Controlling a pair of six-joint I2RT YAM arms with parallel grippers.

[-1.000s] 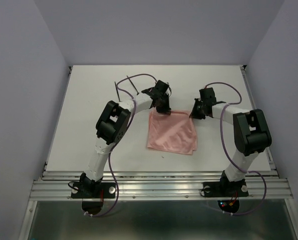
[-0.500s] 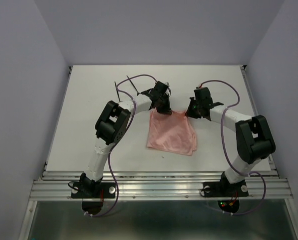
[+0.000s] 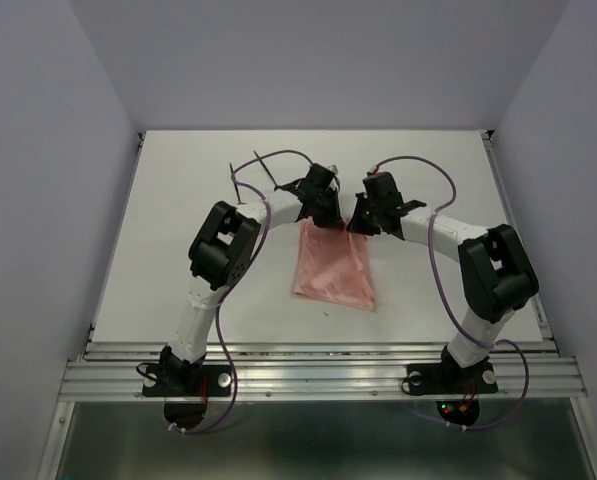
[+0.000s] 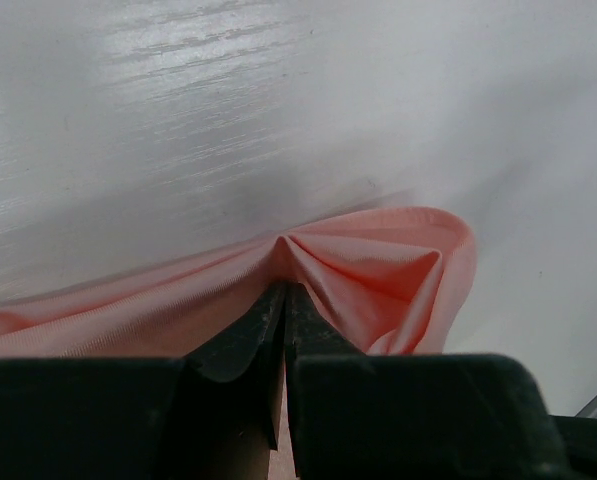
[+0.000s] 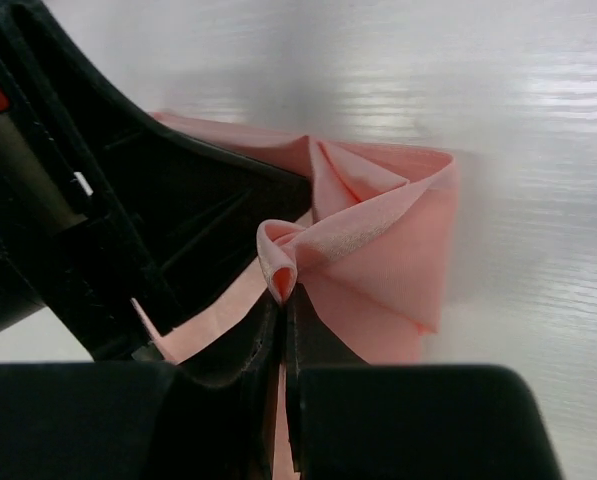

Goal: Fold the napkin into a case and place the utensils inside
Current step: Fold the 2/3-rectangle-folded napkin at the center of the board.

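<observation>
Folding is the step in hand, judging by the layout: the napkin (image 3: 334, 270) lies near the middle of the white worktop (image 3: 168, 250), its far edge held by both arms. The left end effector (image 4: 283, 296) is clamped on a gathered pinch of pink cloth near the middle of the far edge. The right end effector (image 5: 283, 298) is clamped on a small curled tuft at the far right corner. From above, the two stand just beside each other over that far edge, with one side of the cloth doubled over.

To do it well, the right arm should carry its corner low and level across to the left, so the flap lands edge on edge rather than skewed. The left pinch should hold the middle of the far edge down as an anchor. Both grips bunch the fabric, so letting go gently and close to the surface would leave fewer wrinkles. The near edge is not pinned and may drag; slow travel would help.

Two thin dark strokes (image 3: 266, 170) lie beyond the left arm, probably the fork and spoon, though they are too small to tell.

No brand, label or writing can be read in any view.
</observation>
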